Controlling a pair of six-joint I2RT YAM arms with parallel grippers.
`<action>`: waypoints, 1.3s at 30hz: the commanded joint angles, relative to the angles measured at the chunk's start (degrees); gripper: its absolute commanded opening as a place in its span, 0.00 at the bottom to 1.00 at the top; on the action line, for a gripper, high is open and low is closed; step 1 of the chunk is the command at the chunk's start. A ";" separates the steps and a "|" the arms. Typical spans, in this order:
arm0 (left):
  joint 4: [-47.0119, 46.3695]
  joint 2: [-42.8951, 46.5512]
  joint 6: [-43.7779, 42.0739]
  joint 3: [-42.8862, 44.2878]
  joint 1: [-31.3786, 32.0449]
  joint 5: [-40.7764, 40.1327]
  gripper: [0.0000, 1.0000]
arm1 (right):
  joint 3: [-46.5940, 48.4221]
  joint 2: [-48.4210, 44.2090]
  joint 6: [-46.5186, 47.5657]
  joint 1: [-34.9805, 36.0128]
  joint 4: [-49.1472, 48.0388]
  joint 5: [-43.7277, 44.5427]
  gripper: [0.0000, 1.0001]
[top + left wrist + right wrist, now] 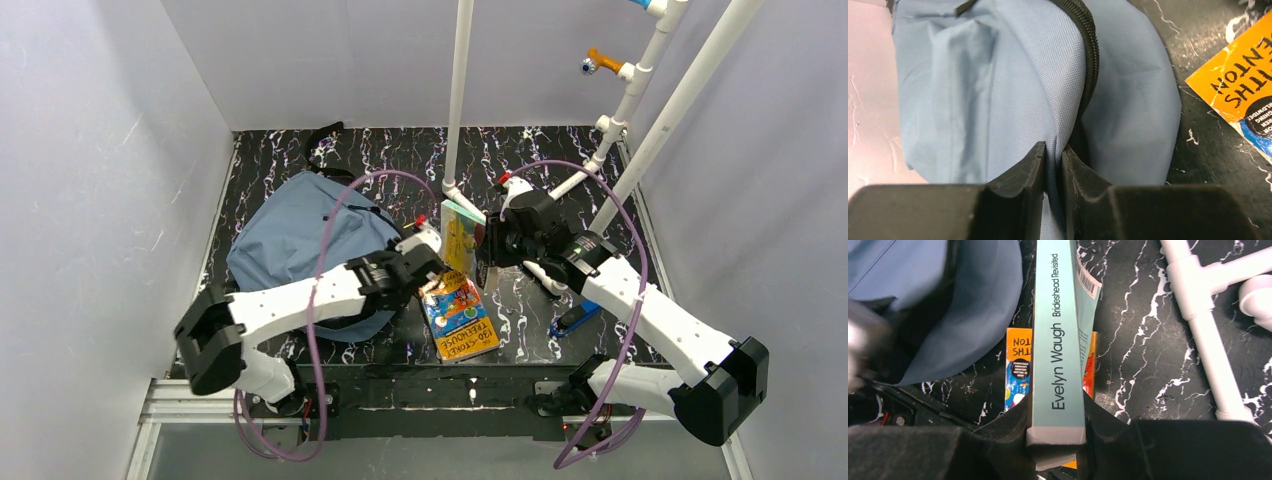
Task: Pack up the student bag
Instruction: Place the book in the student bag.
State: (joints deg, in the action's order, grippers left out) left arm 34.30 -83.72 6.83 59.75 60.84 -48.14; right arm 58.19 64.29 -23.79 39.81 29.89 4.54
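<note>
The student bag (290,240), soft slate-blue fabric with a black zipper (1091,55), lies on the left half of the dark marbled table. My left gripper (1054,150) is shut on a fold of the bag's fabric beside the zipper edge; from above it (428,262) sits at the bag's right side. My right gripper (1057,412) is shut on a teal paperback (1058,330), spine towards the camera, held on edge above the table (460,232) just right of the bag. An orange-and-blue book (460,315) lies flat below it.
A white pipe frame (460,100) stands at the back, with a foot (1198,315) on the table right of the held book. A small blue object (575,320) lies by the right arm. Pale walls close in the left, back and right sides.
</note>
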 commanded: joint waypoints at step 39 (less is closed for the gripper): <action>-6.31 30.43 -8.86 6.15 -11.70 19.32 0.00 | -12.86 41.62 -80.50 1.90 -105.07 -38.03 0.01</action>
State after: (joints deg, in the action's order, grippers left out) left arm 33.47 -55.53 -0.71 63.48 48.69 -30.15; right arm 42.22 103.20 -98.43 42.39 -58.28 -37.91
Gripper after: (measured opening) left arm 0.034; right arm 0.345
